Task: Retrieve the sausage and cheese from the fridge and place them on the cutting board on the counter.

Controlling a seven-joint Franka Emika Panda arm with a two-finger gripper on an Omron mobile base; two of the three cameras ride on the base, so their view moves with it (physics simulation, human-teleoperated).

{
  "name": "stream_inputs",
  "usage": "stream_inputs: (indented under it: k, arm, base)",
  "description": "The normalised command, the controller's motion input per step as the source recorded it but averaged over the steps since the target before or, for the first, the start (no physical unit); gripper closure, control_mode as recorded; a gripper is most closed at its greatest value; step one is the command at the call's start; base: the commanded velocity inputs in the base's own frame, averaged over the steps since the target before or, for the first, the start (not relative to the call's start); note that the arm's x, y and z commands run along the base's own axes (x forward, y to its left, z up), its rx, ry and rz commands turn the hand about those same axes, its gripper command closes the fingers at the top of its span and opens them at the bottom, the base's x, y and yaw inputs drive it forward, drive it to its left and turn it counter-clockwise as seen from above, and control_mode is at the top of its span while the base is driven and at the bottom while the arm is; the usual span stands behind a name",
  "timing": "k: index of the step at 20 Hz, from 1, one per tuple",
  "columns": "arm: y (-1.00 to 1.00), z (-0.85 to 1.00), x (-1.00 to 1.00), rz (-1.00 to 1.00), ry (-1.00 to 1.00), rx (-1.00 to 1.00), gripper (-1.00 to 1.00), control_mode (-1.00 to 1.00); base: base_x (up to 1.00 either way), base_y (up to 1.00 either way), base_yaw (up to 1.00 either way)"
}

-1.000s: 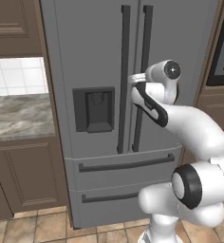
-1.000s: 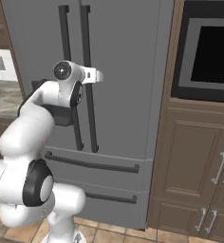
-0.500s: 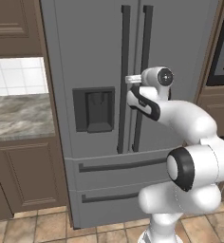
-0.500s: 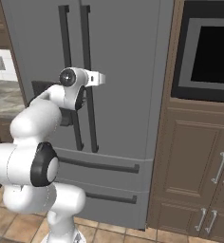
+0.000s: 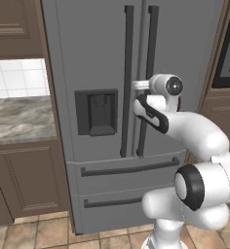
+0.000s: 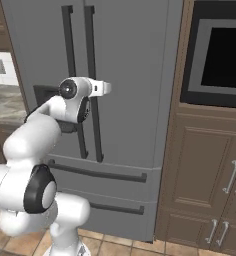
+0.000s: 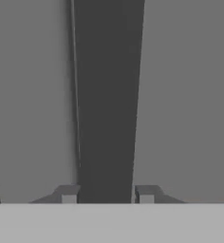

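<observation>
While no writing shows, the gripper (image 7: 106, 192) clamps the fridge (image 5: 102, 53) handle (image 7: 107, 104) — doors shut.

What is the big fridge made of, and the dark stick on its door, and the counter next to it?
The fridge looks like brushed grey metal: flat, matte, evenly grey. Its door handle, which the end effector is clamped on, seems dark metal or plastic; the look leaves that open. The counter looks like polished stone, with grey-beige marbled veins. The cabinet below looks like brown wood.
</observation>
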Motion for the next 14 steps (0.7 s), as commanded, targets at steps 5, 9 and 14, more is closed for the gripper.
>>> stream_inputs:
  k: [5,9,14]
  arm:
    - [-0.36,-0.15,-1.00,-0.20,0.01,0.00,1.00,-1.00]
    - [-0.92,-0.11,-1.00,-0.03,0.07,0.02,1.00,-1.00]
    - [-1.00,-0.09,-0.85,0.00,0.20,0.08,1.00,-1.00]
  base:
    - [0.00,0.00,0.00]
    - [0.00,0.00,0.00]
    - [0.00,0.00,0.00]
